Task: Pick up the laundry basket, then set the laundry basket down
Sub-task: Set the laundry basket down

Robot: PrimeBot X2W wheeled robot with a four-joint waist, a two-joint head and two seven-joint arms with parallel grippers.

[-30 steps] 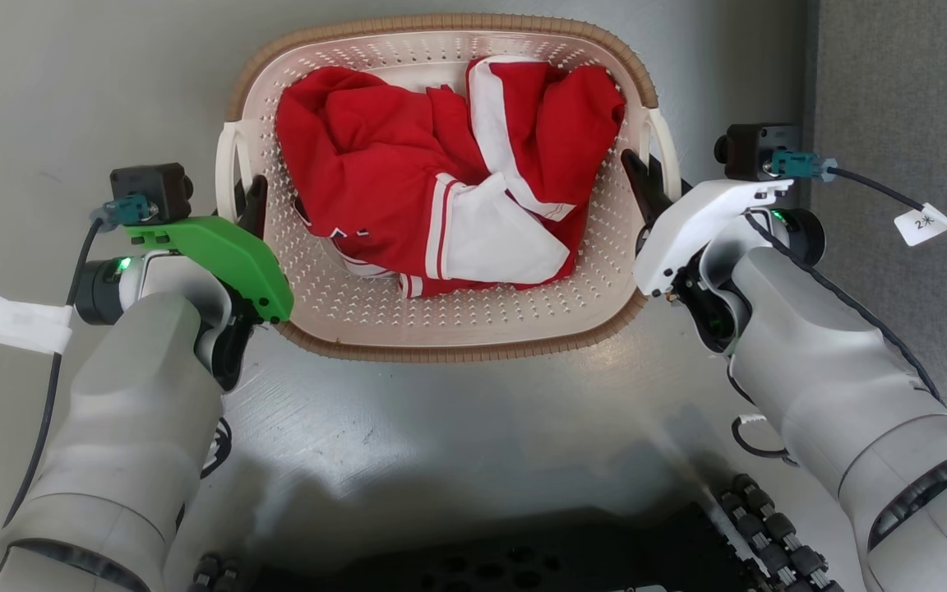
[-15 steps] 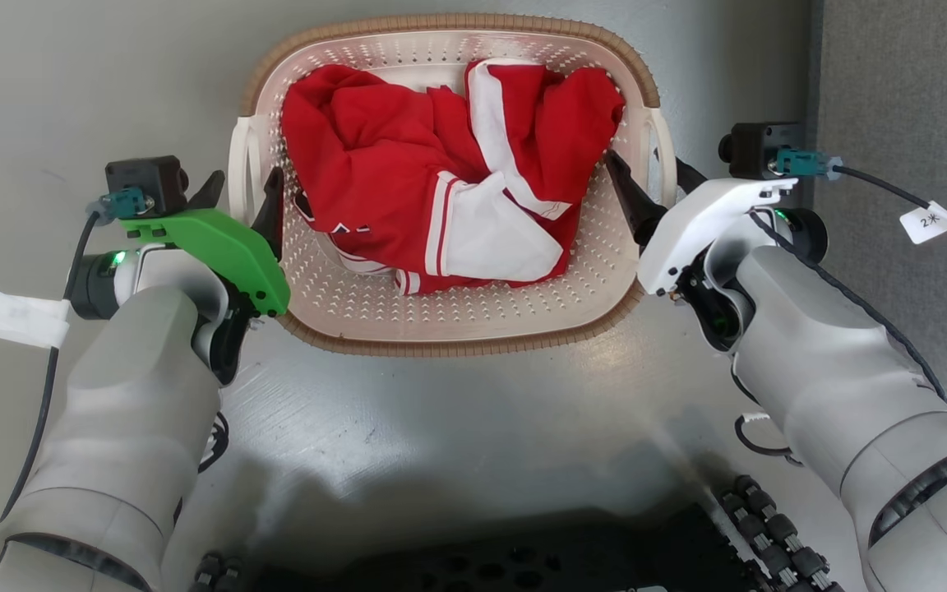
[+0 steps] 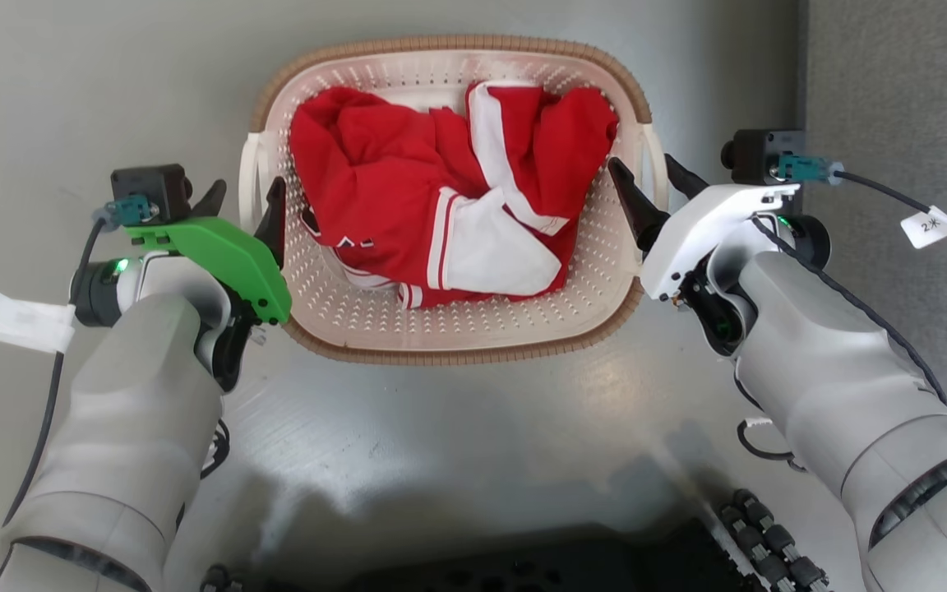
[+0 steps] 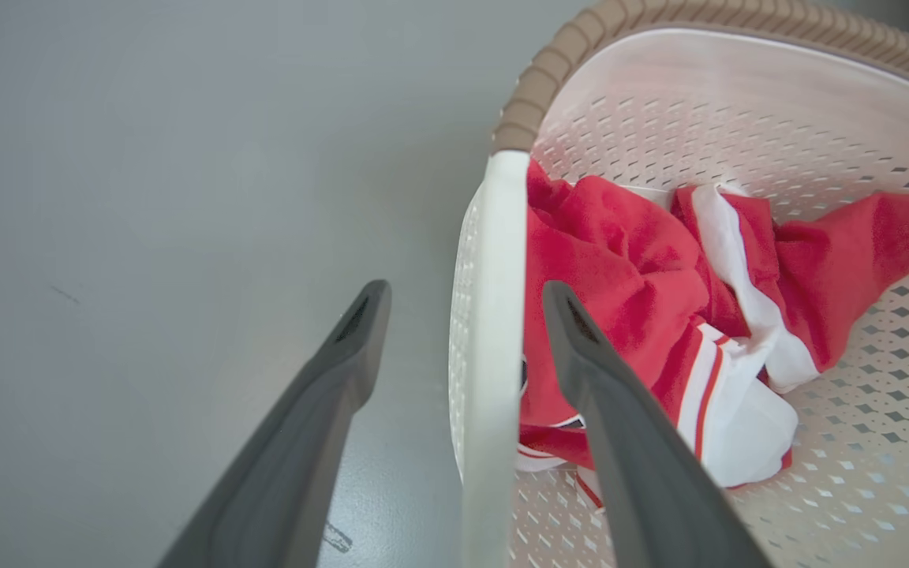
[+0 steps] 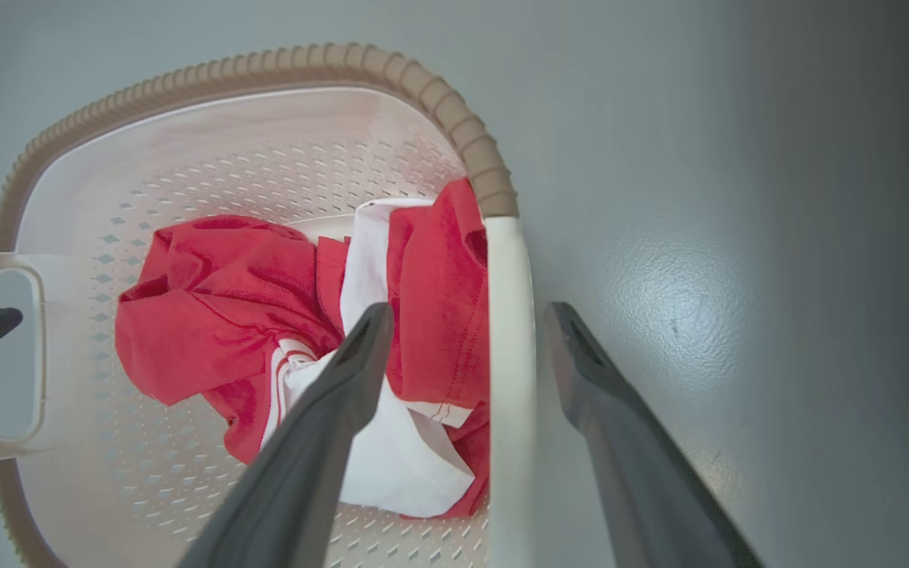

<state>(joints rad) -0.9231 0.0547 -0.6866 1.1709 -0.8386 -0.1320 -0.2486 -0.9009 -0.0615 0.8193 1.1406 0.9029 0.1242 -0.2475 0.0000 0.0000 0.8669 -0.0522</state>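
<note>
- Left claw [image 3: 246,191] spread wide, fingers astride the left handle [image 4: 494,315], not pinching it.
- Laundry basket [image 3: 457,355] on the glossy pale grey floor [image 3: 473,436], holding red-and-white clothing [image 3: 441,214].
- Right claw [image 3: 642,168] also wide, astride the right handle [image 5: 510,315]; darker grey strip [image 3: 901,82] beyond.

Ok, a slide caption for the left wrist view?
Left gripper open, its fingers astride the white handle of the laundry basket, one outside over the floor, one inside above the red-and-white garment.

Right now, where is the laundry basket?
In the head view the laundry basket sits top centre on the grey floor, between the left gripper and the right gripper, each open astride one of its sides; a red and white garment lies inside.
</note>
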